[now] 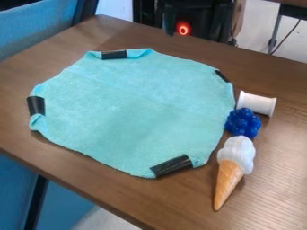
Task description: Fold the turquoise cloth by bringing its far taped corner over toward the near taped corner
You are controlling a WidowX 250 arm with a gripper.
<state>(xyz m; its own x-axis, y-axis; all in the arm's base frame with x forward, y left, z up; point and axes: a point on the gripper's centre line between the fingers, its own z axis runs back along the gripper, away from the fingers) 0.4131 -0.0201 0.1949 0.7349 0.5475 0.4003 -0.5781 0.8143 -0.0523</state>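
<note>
Tugging the cloth [132, 103] could nudge the spool [256, 104], which may roll on its side; I cannot tell the gripper's state.

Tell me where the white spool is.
In the camera view, the spool lies at the right, beside the cloth and just above the blue cluster.

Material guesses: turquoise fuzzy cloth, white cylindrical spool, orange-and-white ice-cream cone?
Turquoise cloth: soft matte fabric, maybe microfibre; fuzzy surface, curled edges.
White spool: probably smooth plastic; uniform surface, though coated wood is possible.
Ice-cream cone: likely moulded plastic, semi-gloss; highlights along it.
</note>
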